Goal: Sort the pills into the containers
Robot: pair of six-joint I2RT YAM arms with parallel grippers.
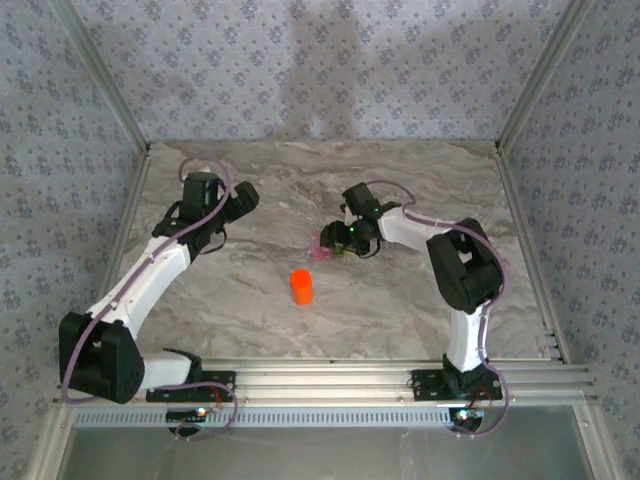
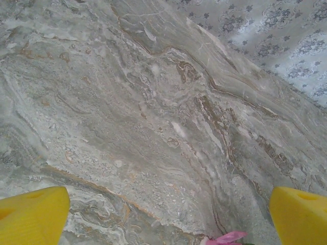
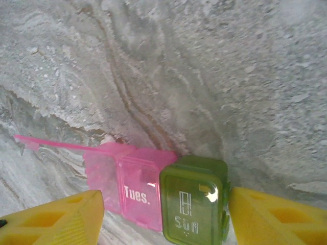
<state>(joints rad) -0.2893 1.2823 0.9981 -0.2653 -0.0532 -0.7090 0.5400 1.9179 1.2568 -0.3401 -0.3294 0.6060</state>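
The right claw (image 3: 166, 198) has its two yellow fingers standing on either side of the containers (image 3: 163, 196), close against them. Whether they are pinching the row or only bracketing it, I cannot tell.

The containers sit on the table (image 1: 400, 310) a little right of its middle. The pink box (image 3: 135, 191), marked "Tues.", is shut, and another pink box left of it has its lid (image 3: 66, 145) swung open and sticking out toward 9 o'clock. The green box (image 3: 194, 201), marked "SUN", is joined to the "Tues." box at 3 o'clock and its lid is down. The pink wall hides whether any pill lies inside.

In the top view an orange bottle (image 1: 301, 287) stands upright near the row at about 7 o'clock, apart from both claws. Well off at 10 o'clock, the left claw (image 2: 168, 209) hangs over bare marble with its fingers spread wide and nothing between them.

My judgement is that the sorting is at an early stage: one box is opened, two are still shut, and the pills are likely in the bottle.
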